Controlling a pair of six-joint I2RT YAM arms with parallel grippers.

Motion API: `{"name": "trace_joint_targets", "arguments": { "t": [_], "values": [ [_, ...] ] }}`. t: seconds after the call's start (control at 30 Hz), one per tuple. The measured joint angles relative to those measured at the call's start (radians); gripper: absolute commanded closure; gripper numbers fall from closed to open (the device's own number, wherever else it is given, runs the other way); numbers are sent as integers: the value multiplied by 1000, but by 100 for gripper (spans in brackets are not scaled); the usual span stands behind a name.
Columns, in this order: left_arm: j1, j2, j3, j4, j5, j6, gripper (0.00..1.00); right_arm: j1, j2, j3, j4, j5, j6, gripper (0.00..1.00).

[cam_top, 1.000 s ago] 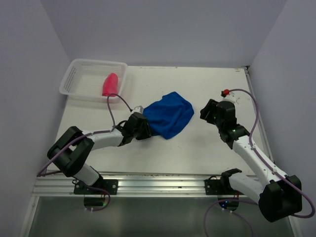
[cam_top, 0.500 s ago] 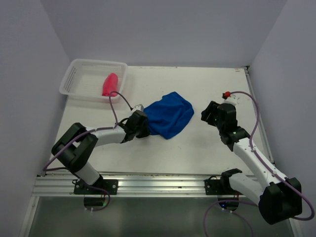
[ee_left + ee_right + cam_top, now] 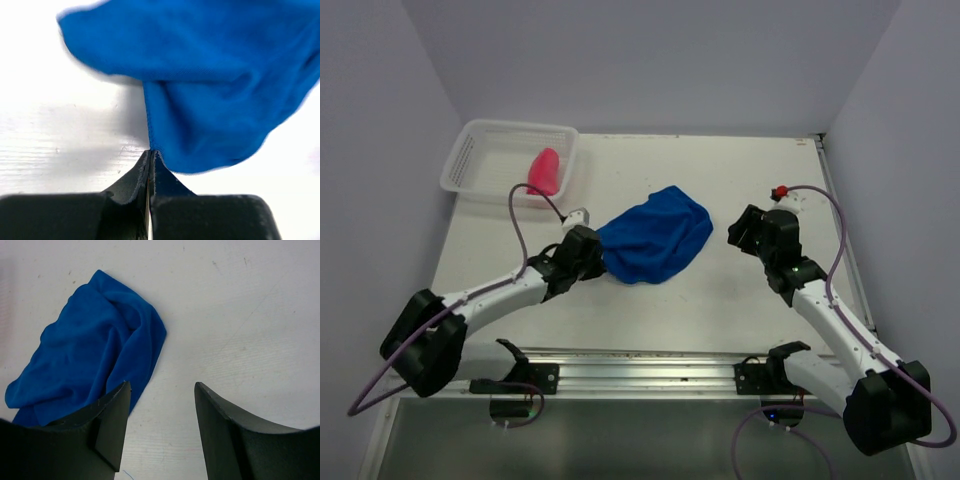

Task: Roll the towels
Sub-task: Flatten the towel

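The left gripper (image 3: 151,156) has its jaws pressed together, and a thin fold of the blue towel (image 3: 215,85) runs straight down into their tips, so the cloth is pinched at its hem. From that pinch point the rest of the towel spreads out ahead of the jaws, mostly to their right in the wrist view. A loose flap reaches across to their left and hangs a little off the table (image 3: 720,290), casting a shadow below it. In the top view the gripped spot is the towel's edge nearest the left arm, and the crumpled bulk lies beyond the jaws.

The right gripper (image 3: 161,387) has its jaws spread wide with nothing between them; bare table shows in the gap. The blue towel lies ahead of these jaws and off to their left, apart from both fingertips, with its near corner partly hidden behind the left finger.

The pink towel (image 3: 544,170) lies rolled up in the white basket (image 3: 470,150), well beyond the left jaws and away from both grippers.
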Motion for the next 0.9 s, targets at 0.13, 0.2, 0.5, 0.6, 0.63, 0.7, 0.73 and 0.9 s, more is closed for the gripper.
{"name": "trace_joint_targets", "arguments": {
  "t": [0.13,0.2,0.5,0.6,0.63,0.7,0.73,0.9],
  "values": [
    [0,-245,-15,-43,-91,-2,100,-1,2,0,7,-18,3,43],
    [0,-367,-19,-56,-142,-3,100,-1,8,0,15,-30,3,44],
    [0,-570,-69,-175,-300,-39,100,-4,138,21,20,-86,27,51],
    [0,-597,-86,-224,-325,-51,100,-6,201,51,21,-102,39,59],
    [0,-610,-87,-237,-335,-51,100,-6,224,62,23,-107,43,59],
    [0,-642,-87,-248,-355,-47,100,-6,277,86,33,-123,52,60],
    [0,-658,-87,-251,-366,-44,100,-6,303,95,42,-130,53,60],
    [0,-677,-60,-274,-399,-17,100,-6,490,166,96,-206,67,62]
  ]
}}
